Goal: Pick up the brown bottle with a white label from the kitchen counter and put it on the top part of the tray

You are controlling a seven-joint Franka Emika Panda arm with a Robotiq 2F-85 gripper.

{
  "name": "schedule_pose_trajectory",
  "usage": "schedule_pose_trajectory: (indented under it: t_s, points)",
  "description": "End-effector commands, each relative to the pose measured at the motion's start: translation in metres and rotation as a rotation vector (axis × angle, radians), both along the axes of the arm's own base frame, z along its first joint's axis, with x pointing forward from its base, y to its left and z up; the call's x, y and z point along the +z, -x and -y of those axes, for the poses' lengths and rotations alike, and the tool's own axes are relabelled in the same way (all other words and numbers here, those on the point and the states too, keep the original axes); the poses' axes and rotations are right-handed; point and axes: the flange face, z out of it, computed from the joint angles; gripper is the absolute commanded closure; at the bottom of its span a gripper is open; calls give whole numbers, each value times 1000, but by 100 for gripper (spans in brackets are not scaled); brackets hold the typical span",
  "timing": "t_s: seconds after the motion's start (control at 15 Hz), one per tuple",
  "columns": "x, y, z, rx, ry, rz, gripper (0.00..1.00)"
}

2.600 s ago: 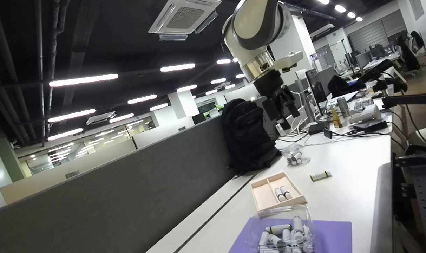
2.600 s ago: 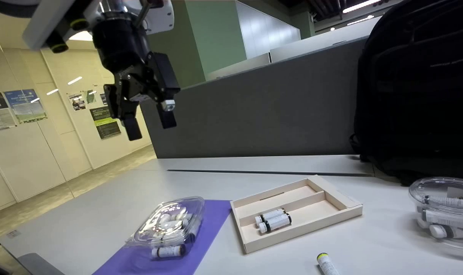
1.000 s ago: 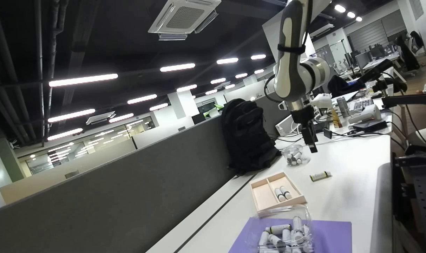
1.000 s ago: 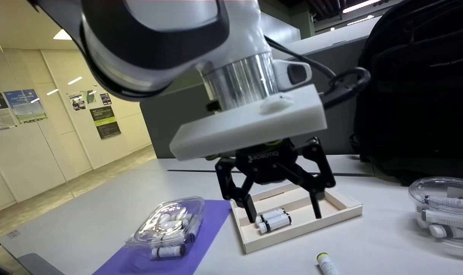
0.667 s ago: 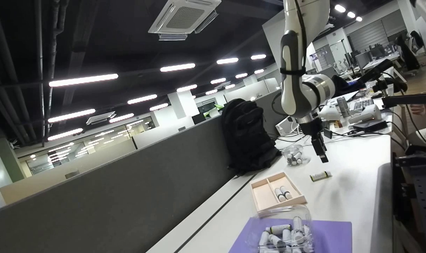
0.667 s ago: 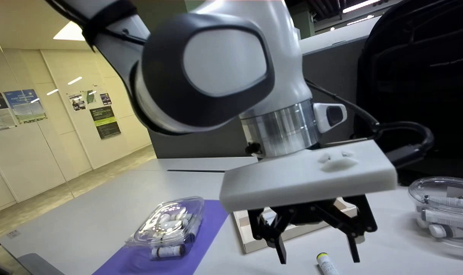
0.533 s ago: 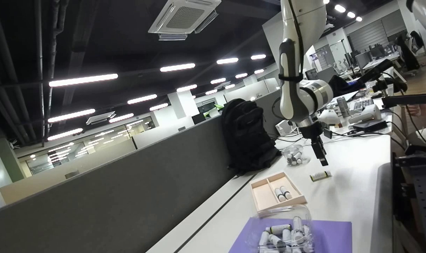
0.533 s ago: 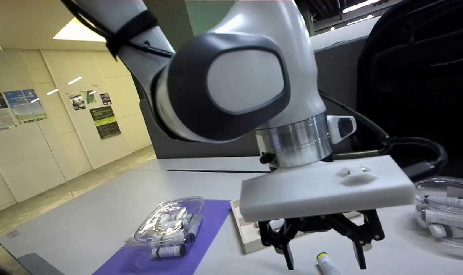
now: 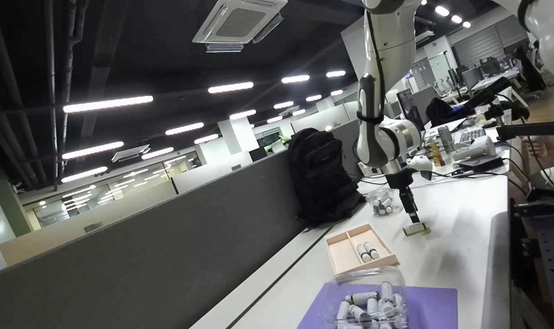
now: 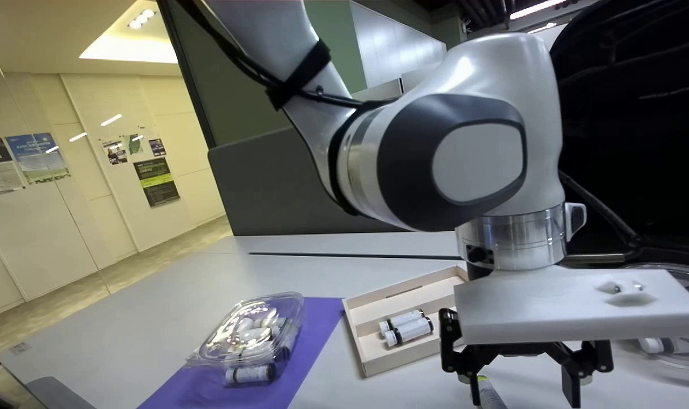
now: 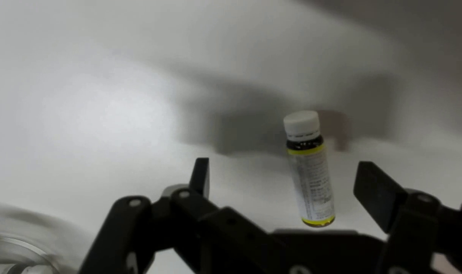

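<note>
The brown bottle with a white label [image 11: 312, 182], yellow bands and a white cap lies on its side on the white kitchen counter [image 9: 459, 256]. It also shows in both exterior views [image 9: 414, 230] [image 10: 490, 396], partly cut off by the lower edge in one. My gripper [image 11: 282, 171] is open and empty, low over the bottle, with the fingers [image 11: 375, 194] on either side of it and apart from it. The bottle sits nearer the right finger in the wrist view. The light wooden tray [image 10: 356, 341] has a divider and holds two white-labelled bottles [image 10: 409, 332] in one compartment.
A clear plastic box [image 10: 247, 335] of bottles stands on a purple sheet [image 10: 316, 335] beside the tray. A round clear tub [image 9: 381, 201] of bottles stands near the gripper. A black backpack [image 9: 322, 178] leans on the dark grey partition [image 10: 293, 182]. Cables lie farther along.
My open gripper has swung across from high above the counter and come down over the bottle, lowering further in the last half second. The bottle and tray have not moved.
</note>
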Motion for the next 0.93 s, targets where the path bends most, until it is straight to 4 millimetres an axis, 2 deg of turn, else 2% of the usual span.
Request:
schedule_pose_trajectory:
  t_s: [0.0, 0.27, 0.6, 0.67, 0.8, 0.87]
  points:
    - [-11, -22, 7, -8, -29, 12, 33]
    - [-15, -37, -3, 13, -22, 30, 61]
    - [-10, -45, -18, 49, -29, 43, 95]
    - [-9, -46, -20, 52, -32, 43, 53]
    - [-8, -46, -22, 60, -32, 44, 57]
    - [-8, -46, -23, 65, -34, 43, 51]
